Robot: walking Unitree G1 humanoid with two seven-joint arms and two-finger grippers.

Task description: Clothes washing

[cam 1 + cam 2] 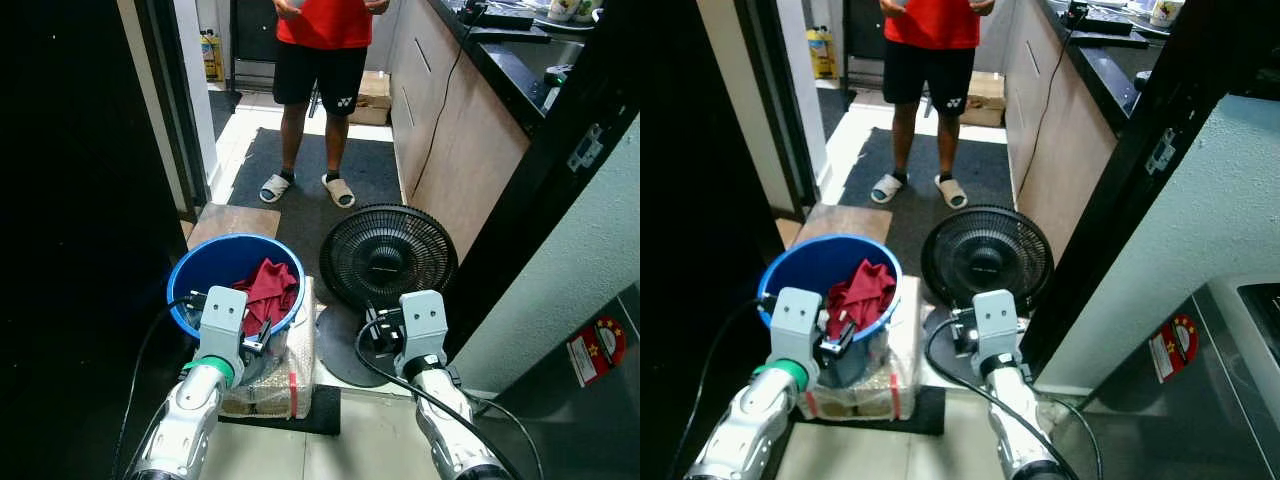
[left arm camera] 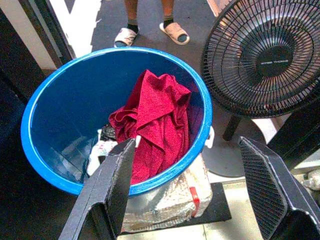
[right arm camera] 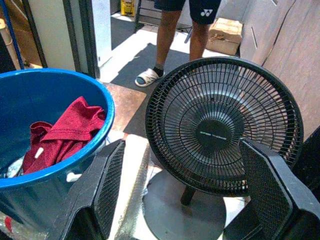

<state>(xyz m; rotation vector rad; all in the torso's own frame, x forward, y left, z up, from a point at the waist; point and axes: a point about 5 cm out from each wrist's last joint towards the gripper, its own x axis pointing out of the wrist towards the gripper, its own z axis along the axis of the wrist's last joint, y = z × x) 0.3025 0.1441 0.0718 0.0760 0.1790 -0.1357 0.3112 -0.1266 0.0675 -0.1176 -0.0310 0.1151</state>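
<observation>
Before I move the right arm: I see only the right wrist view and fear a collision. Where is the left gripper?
Observer: The left gripper hangs at the near rim of the blue bucket, jaws open and empty.
Operator: What does the bucket stand on?
Observer: On a bubble-wrapped package that lies on a dark mat.
Operator: Anything off to the right?
Observer: A pale wall stands just right of the fan.

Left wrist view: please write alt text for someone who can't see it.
A blue bucket holding a crumpled red garment sits just beyond the left gripper, whose two black fingers are spread open. A black floor fan stands beside the bucket, and a person's sandalled feet are beyond it.
</observation>
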